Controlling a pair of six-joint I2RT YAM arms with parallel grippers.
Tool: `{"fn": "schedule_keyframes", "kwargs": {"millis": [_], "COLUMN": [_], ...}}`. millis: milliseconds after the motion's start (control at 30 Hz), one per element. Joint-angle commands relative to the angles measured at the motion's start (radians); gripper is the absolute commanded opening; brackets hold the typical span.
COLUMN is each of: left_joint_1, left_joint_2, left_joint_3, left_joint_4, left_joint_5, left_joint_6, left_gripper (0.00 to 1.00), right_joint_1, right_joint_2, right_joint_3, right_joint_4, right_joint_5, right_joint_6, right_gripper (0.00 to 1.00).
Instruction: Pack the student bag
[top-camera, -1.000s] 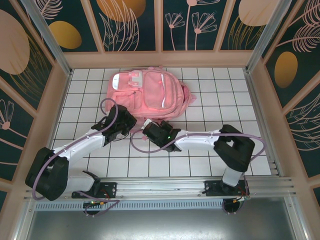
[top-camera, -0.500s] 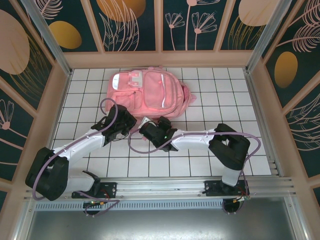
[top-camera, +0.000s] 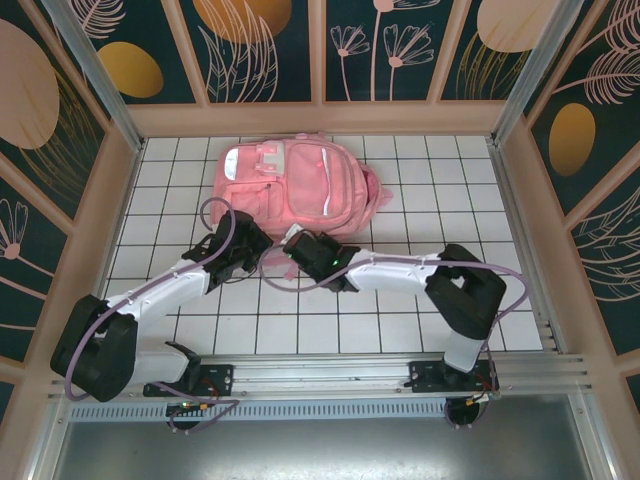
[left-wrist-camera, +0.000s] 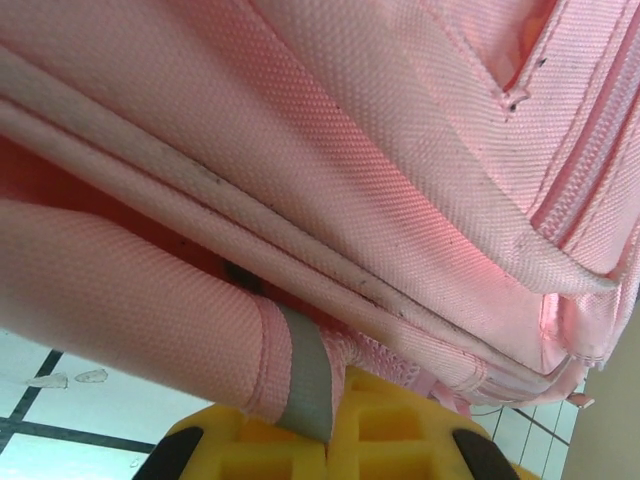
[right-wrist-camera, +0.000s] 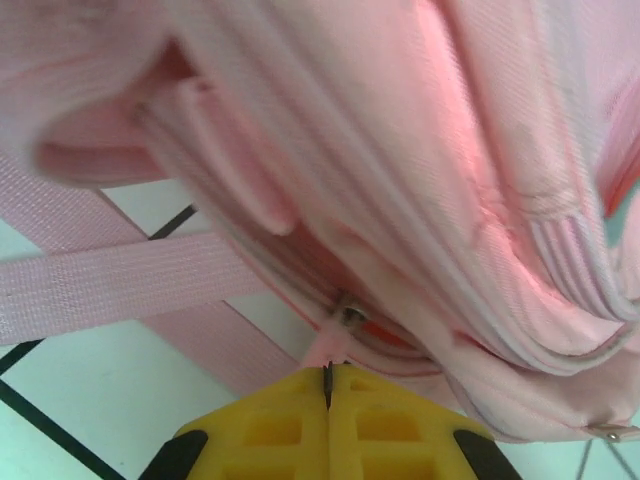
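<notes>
The student bag (top-camera: 290, 185), a large pink backpack, lies flat on the white tiles at the back of the table, its lower edge toward the arms. My left gripper (top-camera: 260, 238) is at that lower edge. In the left wrist view its yellow fingers (left-wrist-camera: 400, 440) are shut on a grey webbing strip (left-wrist-camera: 305, 375) at the end of a padded pink strap (left-wrist-camera: 120, 300). My right gripper (top-camera: 293, 240) sits just beside it. In the right wrist view the right gripper (right-wrist-camera: 327, 385) is shut on the pink zipper pull (right-wrist-camera: 335, 345) under a metal slider (right-wrist-camera: 348, 313).
Flat pink straps (right-wrist-camera: 110, 280) lie loose on the tiles (top-camera: 400, 200) below the bag's edge. Wooden walls (top-camera: 520, 170) close in the table on three sides. A metal rail (top-camera: 330, 365) runs along the near edge by the arm bases.
My right gripper has closed on the zipper pull and shifted slightly forward toward the bag's lower edge. The left gripper and the bag have stayed put.
</notes>
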Motion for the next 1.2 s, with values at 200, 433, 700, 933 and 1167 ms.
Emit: {"fn": "schedule_keyframes", "kwargs": {"millis": [200, 433, 700, 933, 1167], "left_joint_1": [0.020, 0.022, 0.024, 0.034, 0.043], "left_joint_2": [-0.061, -0.059, -0.053, -0.055, -0.050], "left_joint_3": [-0.015, -0.016, -0.009, -0.007, -0.009], "left_joint_4": [0.078, 0.082, 0.075, 0.072, 0.074], "left_joint_5": [-0.026, -0.019, -0.017, -0.003, 0.009], "left_joint_6": [0.018, 0.023, 0.024, 0.024, 0.023], "left_gripper": [0.00, 0.00, 0.00, 0.00, 0.00], "right_joint_1": [-0.247, -0.229, -0.063, 0.037, 0.081], "right_joint_2": [-0.244, -0.248, -0.115, 0.042, 0.081], "right_joint_3": [-0.180, -0.202, -0.067, 0.071, 0.083], "right_joint_4": [0.112, 0.130, -0.003, -0.114, -0.127], "right_joint_5": [-0.527, -0.634, -0.269, 0.067, 0.127], "right_joint_6": [0.407, 0.393, 0.192, 0.065, 0.038], "right_gripper": [0.00, 0.16, 0.44, 0.54, 0.56]}}
